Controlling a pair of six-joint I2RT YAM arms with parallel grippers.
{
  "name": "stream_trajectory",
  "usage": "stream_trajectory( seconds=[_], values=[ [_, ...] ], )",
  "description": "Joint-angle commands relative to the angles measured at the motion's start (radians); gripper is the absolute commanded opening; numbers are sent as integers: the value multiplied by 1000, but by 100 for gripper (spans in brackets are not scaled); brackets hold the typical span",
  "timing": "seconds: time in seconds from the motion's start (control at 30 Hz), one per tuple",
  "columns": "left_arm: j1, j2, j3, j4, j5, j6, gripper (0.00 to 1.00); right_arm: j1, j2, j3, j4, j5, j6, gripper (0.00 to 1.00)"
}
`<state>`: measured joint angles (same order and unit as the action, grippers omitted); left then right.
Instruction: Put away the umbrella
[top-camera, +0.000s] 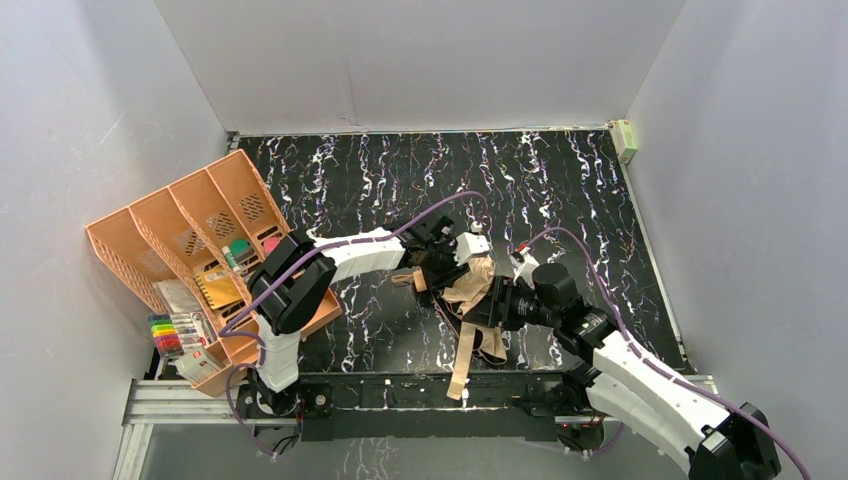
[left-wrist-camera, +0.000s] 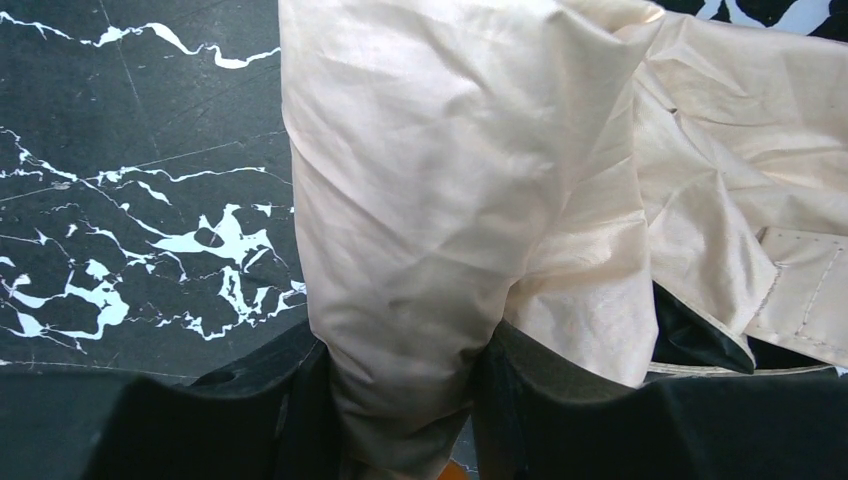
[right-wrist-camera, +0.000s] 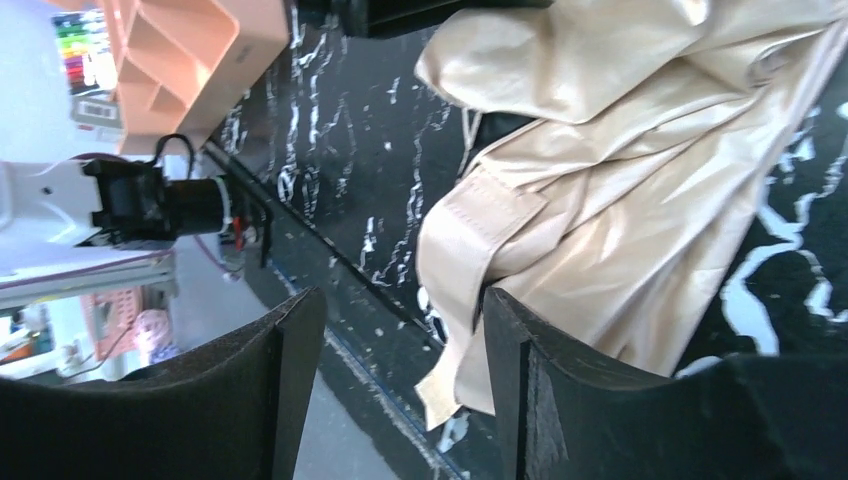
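Plenty is hidden here. From the top camera the umbrella is a crumpled tan heap in the middle of the table, and both grippers crowd over it, so its shaft and handle can't be made out. The left gripper meets the heap's far-left side, and the right gripper sits at its near-right side. The left wrist camera is mostly cloth: the umbrella fills the middle and right of the frame, and the left gripper is clamped on a thick fold of canopy, fingers pressed in from both sides. On the right wrist camera the right gripper stands spread, nothing pinched; the strap droops against one finger, and the canopy runs off the frame's top and right.

The table is glossy black marble-look with white veins, boxed in by plain pale walls. An orange organizer with slotted sides leans at the left edge, with a marker pack beside it.

The fabric is satiny beige, creased and folded, with black lining peeking out. The strap is flat and stitched, trailing towards the table's near edge.
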<state>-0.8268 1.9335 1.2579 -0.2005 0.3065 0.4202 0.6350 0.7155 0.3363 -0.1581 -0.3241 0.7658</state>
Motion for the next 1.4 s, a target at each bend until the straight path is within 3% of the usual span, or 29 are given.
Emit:
stream_trajectory(
  seconds=[0.0, 0.17, 0.47, 0.63, 0.87, 1.1, 1.27, 1.33, 1.37],
  values=[
    [10, -8, 1, -59, -117, 48, 1, -1, -21, -29, 64, -84, 84, 68],
    [10, -3, 6, -60, -104, 48, 1, 0, 11, -88, 93, -22, 129, 67],
    [9, 8, 14, -66, -103, 51, 0, 0, 168, -193, 511, -128, 193, 58],
    [10, 13, 18, -69, -102, 52, 0, 5, 206, -206, 653, -160, 199, 54],
    [10, 19, 24, -74, -114, 58, 0, 5, 232, -218, 691, -173, 203, 41],
    [20, 35, 49, -86, -110, 57, 0, 15, 322, -241, 695, -161, 211, 34],
    [27, 41, 54, -90, -111, 62, 0, 19, 387, -244, 782, -184, 221, 13],
    [35, 44, 54, -91, -117, 72, 0, 19, 380, -228, 757, -196, 220, 0],
    [43, 46, 54, -92, -123, 77, 0, 20, 365, -215, 712, -199, 218, 0]
  ],
)
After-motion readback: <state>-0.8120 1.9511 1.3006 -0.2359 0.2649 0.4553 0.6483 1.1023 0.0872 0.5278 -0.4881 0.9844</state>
